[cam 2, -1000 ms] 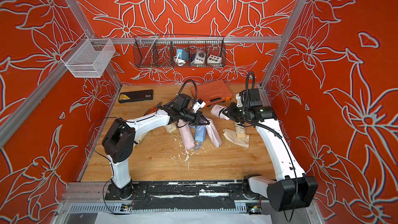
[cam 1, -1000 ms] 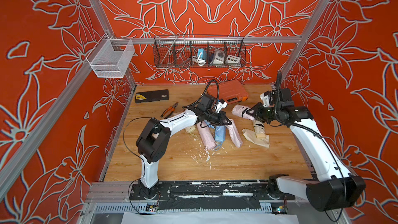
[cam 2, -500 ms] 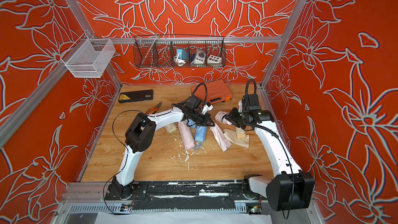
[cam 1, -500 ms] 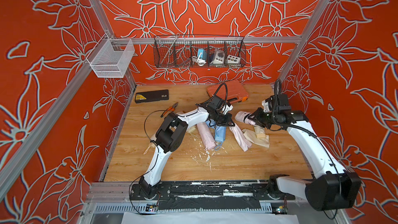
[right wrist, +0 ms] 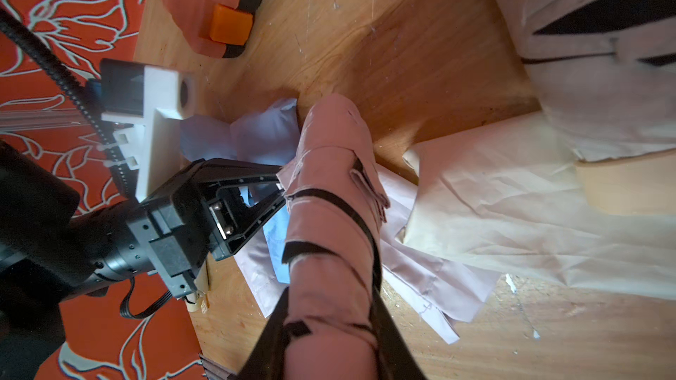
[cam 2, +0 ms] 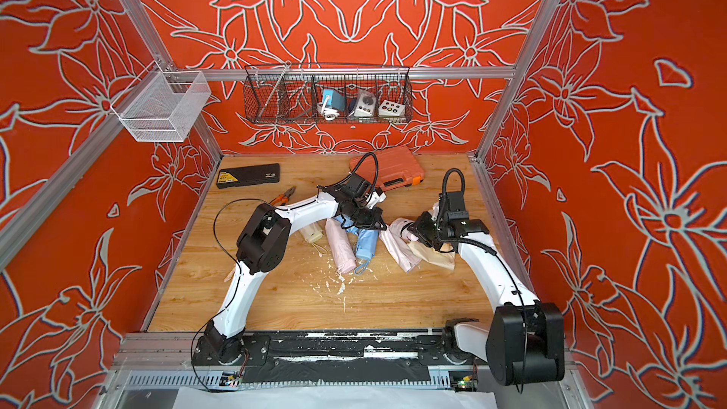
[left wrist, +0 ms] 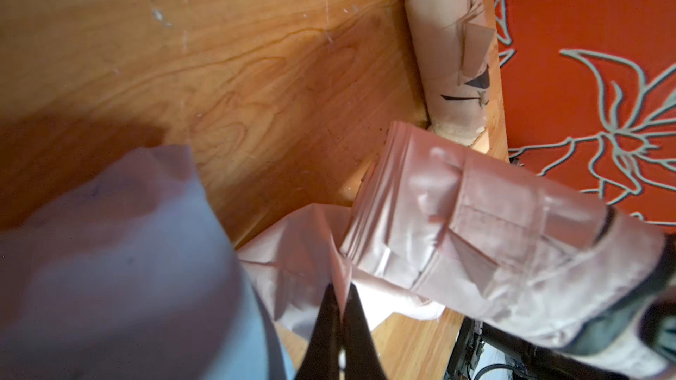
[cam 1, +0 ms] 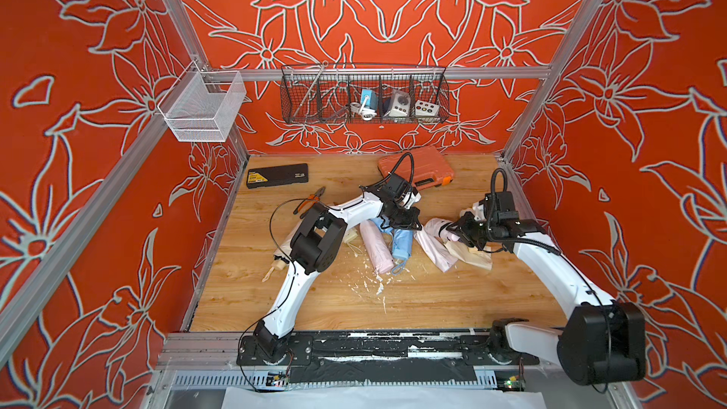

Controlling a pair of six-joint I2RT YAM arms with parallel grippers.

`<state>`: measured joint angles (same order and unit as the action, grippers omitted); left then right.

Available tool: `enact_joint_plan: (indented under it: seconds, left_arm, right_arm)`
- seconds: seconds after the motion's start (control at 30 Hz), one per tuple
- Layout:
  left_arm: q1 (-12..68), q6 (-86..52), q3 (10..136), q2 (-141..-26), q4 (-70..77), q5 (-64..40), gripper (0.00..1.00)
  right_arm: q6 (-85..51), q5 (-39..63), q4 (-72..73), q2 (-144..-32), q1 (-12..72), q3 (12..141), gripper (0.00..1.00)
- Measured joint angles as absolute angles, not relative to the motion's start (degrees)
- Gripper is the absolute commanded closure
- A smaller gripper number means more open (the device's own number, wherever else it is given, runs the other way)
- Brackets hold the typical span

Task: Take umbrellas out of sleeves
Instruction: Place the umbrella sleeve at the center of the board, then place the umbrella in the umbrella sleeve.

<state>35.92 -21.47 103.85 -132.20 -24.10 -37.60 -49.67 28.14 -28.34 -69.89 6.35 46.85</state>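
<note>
My right gripper (right wrist: 329,308) is shut on a pale pink umbrella (right wrist: 329,191), a pleated roll with a black strap, held just above the table (cam 1: 434,226). My left gripper (left wrist: 340,297) is shut on a fold of the limp pink sleeve (left wrist: 292,250), which trails under that umbrella (cam 1: 438,253). In both top views the two grippers nearly meet, the left gripper (cam 1: 411,224) just left of the right gripper (cam 1: 452,232). Another pink umbrella (cam 1: 377,247) and a blue umbrella (cam 1: 402,243) lie beside them. A cream sleeve (cam 1: 472,256) lies flat under my right wrist.
An orange plastic case (cam 1: 417,169) sits at the back, a black case (cam 1: 277,175) at back left, and orange-handled pliers (cam 1: 316,194) between them. A cream umbrella (left wrist: 453,67) lies by the right wall, another (cam 2: 310,234) under my left arm. White flecks (cam 1: 371,283) litter the wood.
My left gripper has come lower, close to the right gripper. The right gripper has come forward and lower with the pink umbrella. The pink sleeve has shifted right.
</note>
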Motion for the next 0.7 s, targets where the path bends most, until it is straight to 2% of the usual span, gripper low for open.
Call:
enact_joint_plan:
  seconds: [0.6, 0.7]
  left_arm:
    - [35.62, -21.32, 105.78, -132.46, -25.58, -38.70, 0.41]
    - [35.66, -21.71, 105.73, -131.90, -25.71, -38.74, 0.35]
  right_arm:
    - [-54.41, 26.61, -8.82, -60.66, 6.37, 28.80, 1.00]
    - [-54.52, 26.83, -6.37, -60.77, 6.37, 27.44, 1.00]
